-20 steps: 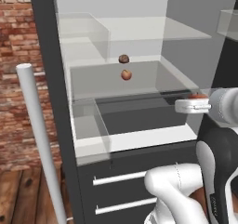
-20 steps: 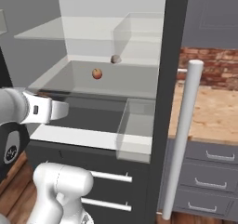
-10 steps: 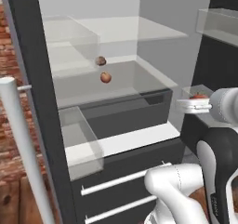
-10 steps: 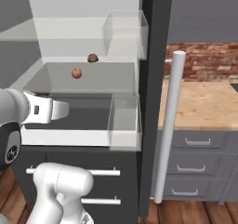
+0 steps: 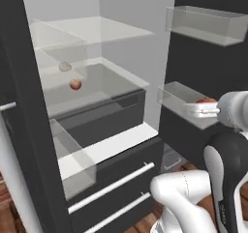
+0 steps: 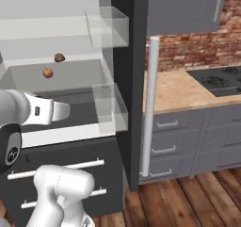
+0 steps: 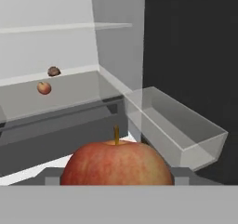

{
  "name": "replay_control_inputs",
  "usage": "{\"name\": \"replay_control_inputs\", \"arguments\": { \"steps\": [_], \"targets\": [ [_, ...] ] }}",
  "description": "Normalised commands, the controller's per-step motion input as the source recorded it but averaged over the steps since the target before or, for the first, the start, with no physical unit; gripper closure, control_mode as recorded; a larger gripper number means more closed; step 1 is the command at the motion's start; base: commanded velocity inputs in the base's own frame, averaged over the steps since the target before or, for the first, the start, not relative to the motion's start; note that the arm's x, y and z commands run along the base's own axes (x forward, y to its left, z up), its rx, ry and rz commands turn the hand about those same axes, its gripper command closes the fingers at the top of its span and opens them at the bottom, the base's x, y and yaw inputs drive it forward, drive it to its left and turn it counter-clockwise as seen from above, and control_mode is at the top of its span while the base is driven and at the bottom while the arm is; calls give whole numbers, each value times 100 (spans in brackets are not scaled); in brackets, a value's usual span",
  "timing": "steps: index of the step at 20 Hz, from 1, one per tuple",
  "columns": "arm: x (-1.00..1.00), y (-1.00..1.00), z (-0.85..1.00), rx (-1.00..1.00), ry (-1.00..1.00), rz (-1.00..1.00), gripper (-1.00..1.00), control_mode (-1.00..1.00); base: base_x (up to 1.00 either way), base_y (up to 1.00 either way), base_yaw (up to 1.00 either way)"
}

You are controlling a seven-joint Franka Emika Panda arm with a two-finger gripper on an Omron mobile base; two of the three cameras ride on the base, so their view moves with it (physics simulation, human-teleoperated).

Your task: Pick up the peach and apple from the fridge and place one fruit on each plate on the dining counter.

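Apple [image 7: 116,165] at the bottom of my hand view, stem upright, with the grey ends of the gripper [image 7: 116,176] showing just beside it on either flank — I read the fingers as pinched on the fruit. In the left base view the same red fruit [image 5: 206,100] peeks over the white wrist, in front of the lower clear bin [image 5: 181,97] on the inside of the dark fridge door; a second clear bin [image 5: 206,23] hangs higher on that door. Fridge [image 5: 29,145] stands open before me, with dark casing, white interior and glass shelves. Peach [image 5: 75,84] sits on a glass shelf deep inside, well apart from the gripper, and I see it again in the right base view [image 6: 47,72] and in the hand view [image 7: 43,87]. A dull brown lump [image 6: 59,57] lies near the peach, a little behind and above it in each view; the two are apart, not touching. Below the shelves are dark drawers with silver bar handles [image 5: 110,187]. In the right base view the gripper [image 6: 59,113] points toward the fridge interior, though from that side I cannot tell what it holds. To the right of the fridge — past its long pale door handle [image 6: 149,106] — runs a wood-topped wall counter [image 6: 183,87] with a hob [image 6: 219,79] and a brick wall [image 6: 188,46] behind.
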Motion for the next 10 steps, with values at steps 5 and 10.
{"name": "replay_control_inputs", "arguments": {
  "steps": [5,10],
  "targets": [
    [0,0,0,0,0,0,100,100,-56,-3,-37],
    [0,0,0,0,0,0,100,100,-8,0,-47]
  ]
}}
